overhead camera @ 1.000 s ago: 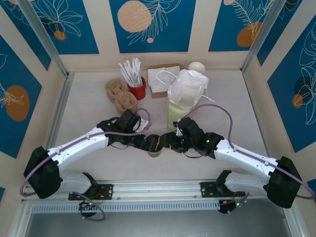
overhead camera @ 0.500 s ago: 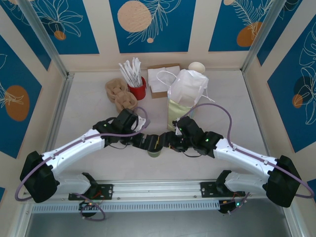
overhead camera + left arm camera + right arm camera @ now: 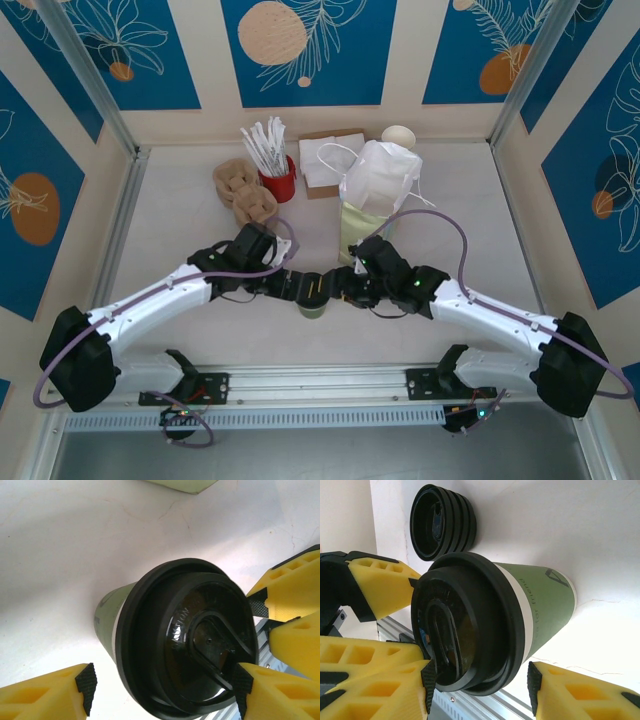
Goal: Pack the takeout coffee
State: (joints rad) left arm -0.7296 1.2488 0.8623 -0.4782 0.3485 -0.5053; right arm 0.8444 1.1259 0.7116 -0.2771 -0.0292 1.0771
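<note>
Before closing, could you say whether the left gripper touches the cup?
Cannot tell: left wrist view shows one finger clear of the cup, the other overlapping its lid.

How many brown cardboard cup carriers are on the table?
2. One brown moulded-cardboard cup carrier lies left of the red cup of white sticks. The second carrier lies just below-right of the first in the top view. Others may be nested underneath, hidden.

the left arm (image 3: 150,298) and right arm (image 3: 505,312) are white tubular links between black joint housings, each trailing a lilac cable (image 3: 440,218). green lights (image 3: 421,285) glow near the right wrist. the left gripper (image 3: 162,690) and right gripper (image 3: 480,682) have yellow fingers (image 3: 40,697) with ribbed cut-outs and black textured pads (image 3: 86,686).
</note>
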